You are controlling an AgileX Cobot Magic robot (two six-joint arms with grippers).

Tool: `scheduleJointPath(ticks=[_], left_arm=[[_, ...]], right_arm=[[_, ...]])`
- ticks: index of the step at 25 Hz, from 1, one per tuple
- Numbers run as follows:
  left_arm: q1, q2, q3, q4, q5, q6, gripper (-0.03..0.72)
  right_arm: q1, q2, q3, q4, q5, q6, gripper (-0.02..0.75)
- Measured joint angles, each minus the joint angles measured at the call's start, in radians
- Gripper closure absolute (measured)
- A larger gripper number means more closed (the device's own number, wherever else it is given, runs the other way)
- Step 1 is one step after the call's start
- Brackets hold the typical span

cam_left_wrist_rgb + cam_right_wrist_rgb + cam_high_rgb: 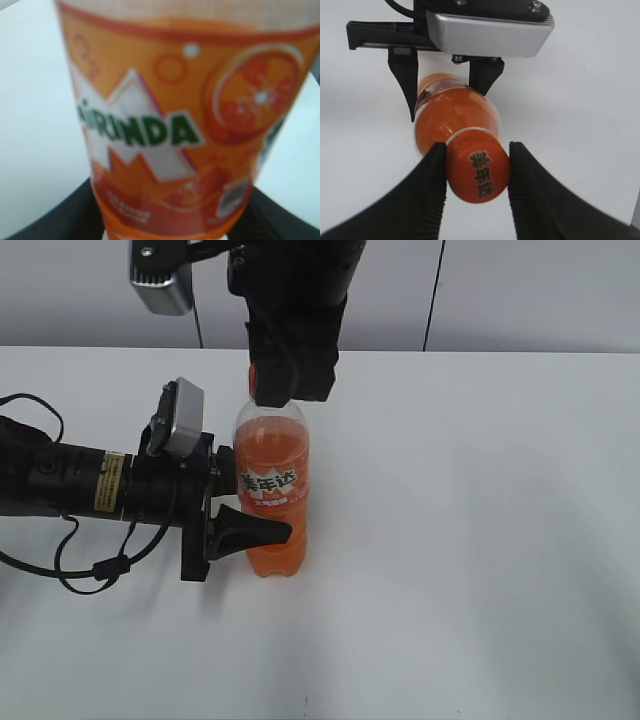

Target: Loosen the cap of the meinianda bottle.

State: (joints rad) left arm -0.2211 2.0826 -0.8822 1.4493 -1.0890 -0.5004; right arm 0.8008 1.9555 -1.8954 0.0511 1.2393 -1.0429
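Both tools clamped, twist pending.
Right tool (476, 172) pinches cap (479, 172); left tool (262, 508) grips meinianda bottle (271, 495) body. Weak hold below: bottle spins with cap.

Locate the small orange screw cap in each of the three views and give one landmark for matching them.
Exterior view: the small round orange plastic screw cap sits top centre, mostly hidden by the right gripper.
Left wrist view: not in it.
Right wrist view: lower centre, between the black fingers.
Shared landmark: the clear orange-drink bottle's orange label.
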Motion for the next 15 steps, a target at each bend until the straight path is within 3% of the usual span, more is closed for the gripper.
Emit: scheduleJointPath(ticks=[3,9,15], left_arm=[[0.000,0.000,0.000,0.000,0.000,-0.001,0.279],[0.000,0.000,0.000,0.013,-0.005,-0.004,0.279],[0.000,0.000,0.000,0.016,-0.007,-0.004,0.279]], right_arm=[[0.000,0.000,0.000,0.005,-0.005,0.000,0.425],[-0.001,-0.003,0.000,0.009,-0.009,-0.001,0.239],[-0.001,-0.036,0.000,0.019,-0.009,0.082,0.209]])
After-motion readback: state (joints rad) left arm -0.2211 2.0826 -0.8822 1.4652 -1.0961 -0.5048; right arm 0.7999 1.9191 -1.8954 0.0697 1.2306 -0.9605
